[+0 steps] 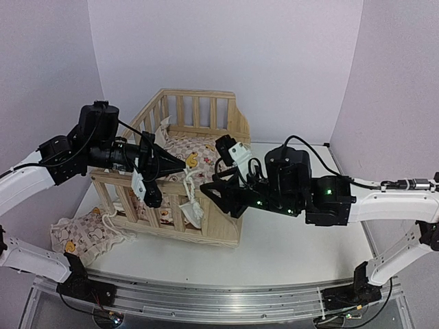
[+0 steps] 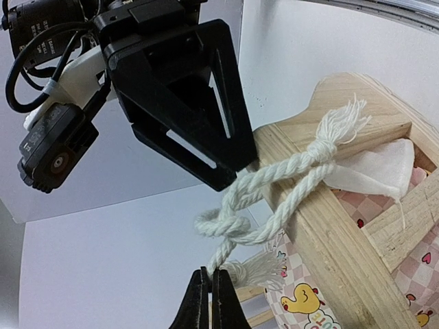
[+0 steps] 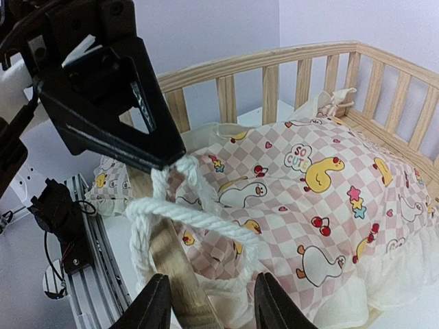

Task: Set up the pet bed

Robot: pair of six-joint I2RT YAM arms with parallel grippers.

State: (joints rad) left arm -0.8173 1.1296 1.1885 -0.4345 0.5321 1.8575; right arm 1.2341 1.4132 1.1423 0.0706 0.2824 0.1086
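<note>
The pine pet bed frame (image 1: 199,93) stands mid-table with the checked duck cushion (image 1: 194,147) lying inside it. My left gripper (image 1: 184,166) reaches over the front rail (image 2: 329,233). In the left wrist view it (image 2: 210,275) is shut on a white tie string (image 2: 274,199), which is looped and knotted around that rail. My right gripper (image 1: 206,190) is open close beside it. In the right wrist view its jaws (image 3: 214,301) straddle the rail (image 3: 175,267) and the string loop (image 3: 199,219). The cushion (image 3: 309,205) lies beyond.
A second piece of checked duck fabric (image 1: 75,236) lies on the table outside the bed's front left corner. The aluminium base rail (image 1: 219,298) runs along the near edge. Walls stand close at the left, back and right.
</note>
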